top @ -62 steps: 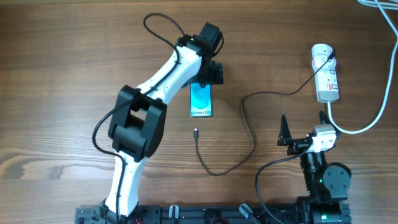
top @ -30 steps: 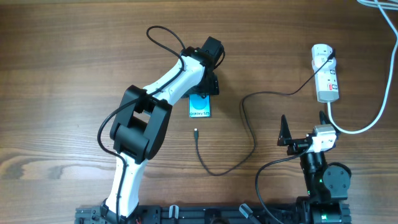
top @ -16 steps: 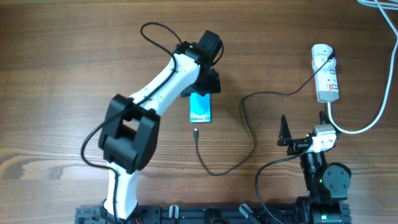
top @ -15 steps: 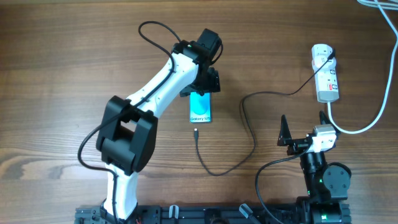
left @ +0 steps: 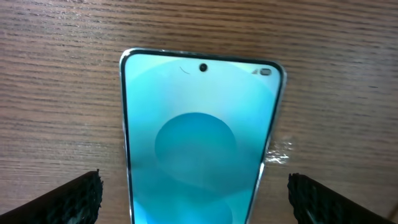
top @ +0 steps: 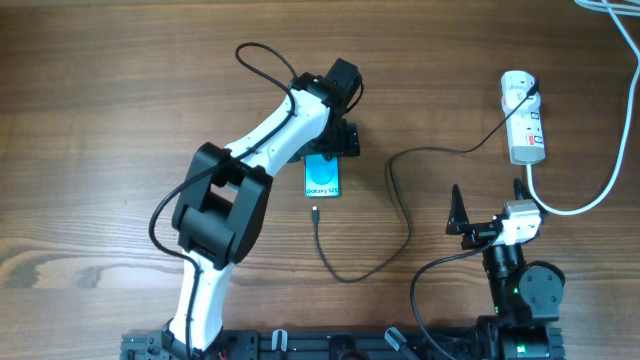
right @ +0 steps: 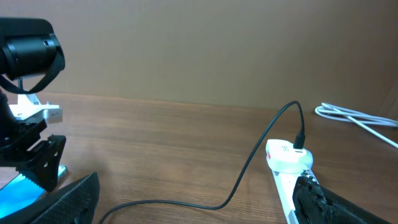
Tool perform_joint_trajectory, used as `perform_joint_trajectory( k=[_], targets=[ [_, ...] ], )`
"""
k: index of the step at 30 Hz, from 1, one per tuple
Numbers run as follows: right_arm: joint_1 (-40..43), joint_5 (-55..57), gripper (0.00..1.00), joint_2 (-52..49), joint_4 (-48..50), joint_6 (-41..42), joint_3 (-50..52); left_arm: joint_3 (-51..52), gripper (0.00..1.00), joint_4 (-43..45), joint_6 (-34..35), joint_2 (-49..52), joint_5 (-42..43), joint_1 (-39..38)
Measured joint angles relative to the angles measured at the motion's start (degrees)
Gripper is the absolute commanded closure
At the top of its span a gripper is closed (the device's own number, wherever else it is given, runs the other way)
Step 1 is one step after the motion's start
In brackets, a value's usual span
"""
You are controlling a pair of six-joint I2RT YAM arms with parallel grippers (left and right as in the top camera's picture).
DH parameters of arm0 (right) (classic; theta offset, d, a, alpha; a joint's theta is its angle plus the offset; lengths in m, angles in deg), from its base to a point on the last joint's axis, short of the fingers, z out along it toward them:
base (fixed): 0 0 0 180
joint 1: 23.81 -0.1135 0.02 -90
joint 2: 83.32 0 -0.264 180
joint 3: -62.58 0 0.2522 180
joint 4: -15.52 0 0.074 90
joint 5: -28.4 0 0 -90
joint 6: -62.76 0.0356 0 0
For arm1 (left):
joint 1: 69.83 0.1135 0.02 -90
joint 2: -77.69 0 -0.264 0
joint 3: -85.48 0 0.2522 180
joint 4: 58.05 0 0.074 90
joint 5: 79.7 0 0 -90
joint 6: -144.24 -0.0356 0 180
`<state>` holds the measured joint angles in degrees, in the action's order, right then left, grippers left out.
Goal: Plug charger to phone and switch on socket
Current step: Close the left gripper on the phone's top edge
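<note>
The phone [top: 322, 180], teal screen up with "Galaxy S25" text, lies flat at mid-table. My left gripper [top: 334, 142] is over its far end, open, one finger on each side with a gap to each edge; in the left wrist view the phone [left: 199, 124] fills the space between the jaws [left: 196, 202]. The charger's thin black cable [top: 400, 240] has its small connector [top: 315, 211] just in front of the phone, apart from it. Its plug sits in the white socket [top: 523, 120] at the right. My right gripper [top: 487, 208] is open and empty near the front right.
A thick white cord [top: 600, 190] loops from the socket off the right edge. The black cable [right: 249, 177] curves across the table between phone and socket [right: 287, 163]. The left arm [right: 28, 68] stands at the left of the right wrist view.
The phone has slid a little toward the front, closer to the connector. The left arm's elbow swung left and back. The right arm has not moved.
</note>
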<state>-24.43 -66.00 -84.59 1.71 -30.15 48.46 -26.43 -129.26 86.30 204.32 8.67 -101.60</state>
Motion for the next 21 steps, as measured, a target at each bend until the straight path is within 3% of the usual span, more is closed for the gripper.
perform_joint_trajectory(
  k=[14,21],
  targets=[
    [0.00,-0.02,0.00,0.00,-0.02,0.00,0.00,-0.37,0.09,-0.70,0.02,2.60,0.35,0.00],
    [0.00,0.00,0.00,0.00,-0.02,-0.02,0.00,-0.46,0.25,-2.10,0.00,2.62,0.85,0.00]
  ],
)
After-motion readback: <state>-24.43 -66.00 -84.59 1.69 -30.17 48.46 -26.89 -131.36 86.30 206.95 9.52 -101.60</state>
